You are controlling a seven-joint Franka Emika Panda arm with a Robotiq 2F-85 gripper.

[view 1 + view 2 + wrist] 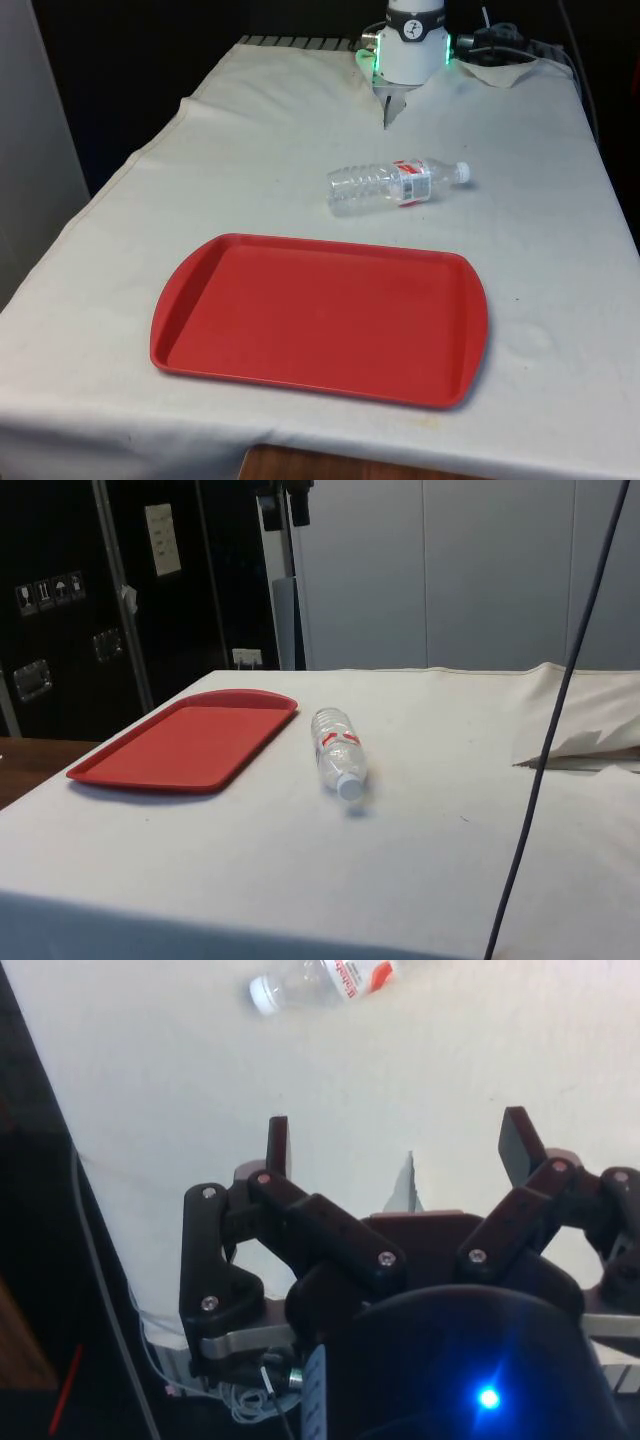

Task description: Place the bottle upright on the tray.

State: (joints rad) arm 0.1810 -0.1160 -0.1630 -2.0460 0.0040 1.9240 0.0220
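The clear plastic water bottle (397,184) lies on its side just beside the red tray (320,318); the gripper (398,1145) hangs released, well apart from the tray.

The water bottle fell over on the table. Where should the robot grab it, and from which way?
Probably around the middle of the bottle, near its red-and-white label, coming straight down from above. It lies on its side on the cloth, apart from the red tray, so its round body is open on both sides for the open gripper. The cap end looks narrower and easier to slip.
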